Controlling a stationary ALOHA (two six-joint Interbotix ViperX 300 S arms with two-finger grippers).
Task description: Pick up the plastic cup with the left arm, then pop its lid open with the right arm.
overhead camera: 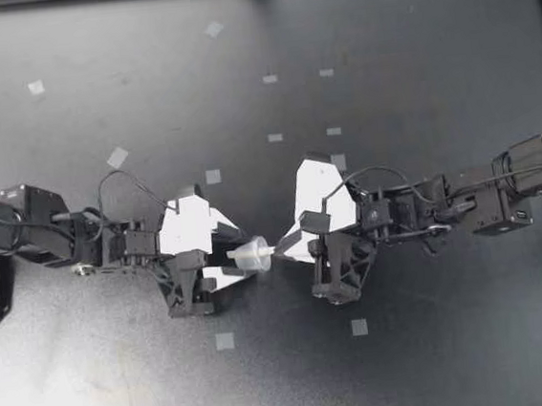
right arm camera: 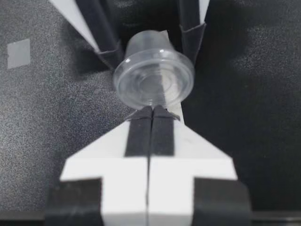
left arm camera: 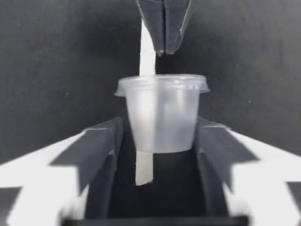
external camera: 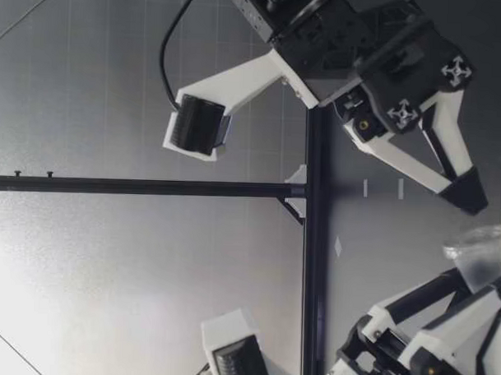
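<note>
While left fingers (overhead camera: pixel 228 277) close around cup (overhead camera: pixel 249 256), strip (left arm camera: pixel 144 169) behind half hidden

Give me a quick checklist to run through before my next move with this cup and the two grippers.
1. Left gripper shut on the cup: not yet, the fingers are still closing.
2. Lid seated on the cup: ok.
3. Right gripper shut: ok, fingertips together.
4. Right gripper lined up with the lid's edge: ok.
5. Right fingertips touching the lid: cannot tell.
</note>
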